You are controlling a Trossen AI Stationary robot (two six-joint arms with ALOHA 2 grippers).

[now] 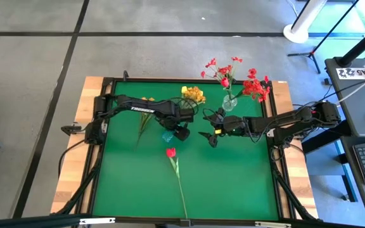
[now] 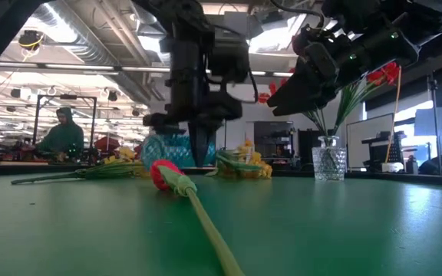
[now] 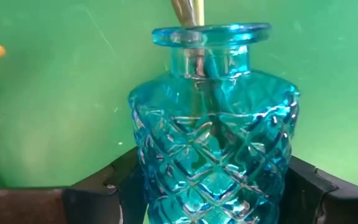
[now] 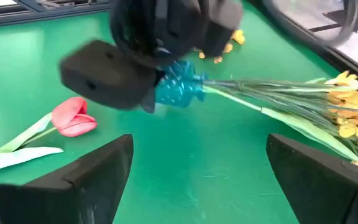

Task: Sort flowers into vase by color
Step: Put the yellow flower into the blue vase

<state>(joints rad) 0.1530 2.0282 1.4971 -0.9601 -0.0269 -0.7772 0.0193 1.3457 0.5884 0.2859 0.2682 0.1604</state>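
A blue glass vase point(image 3: 213, 155) is on its side just above the green table point(image 1: 233, 183), with yellow flowers point(image 1: 193, 94) stuck in its mouth point(image 3: 210, 34). My left gripper point(image 1: 181, 132) points down over it, one finger on each side of the vase's body. My right gripper point(image 4: 197, 180) hovers open to the vase's right, holding nothing. A red tulip point(image 1: 170, 152) lies flat near the centre, its stem running toward the near edge. A clear vase point(image 1: 229, 101) stands upright at the far right and holds red flowers point(image 1: 233, 76). My left gripper is at the blue vase from above, its fingers point(image 3: 104, 190) standing on either side of the faceted body point(image 3: 166, 180), across the vase. The vase is just off the table. Whether the fingers touch the glass, I cannot tell.
Yellow-orange flowers point(image 1: 146, 101) lie on the table at the far left, their stems pointing toward the near edge. A raised black frame point(image 1: 277, 171) borders the green surface. In the low view a person point(image 2: 64, 134) sits far behind the table.
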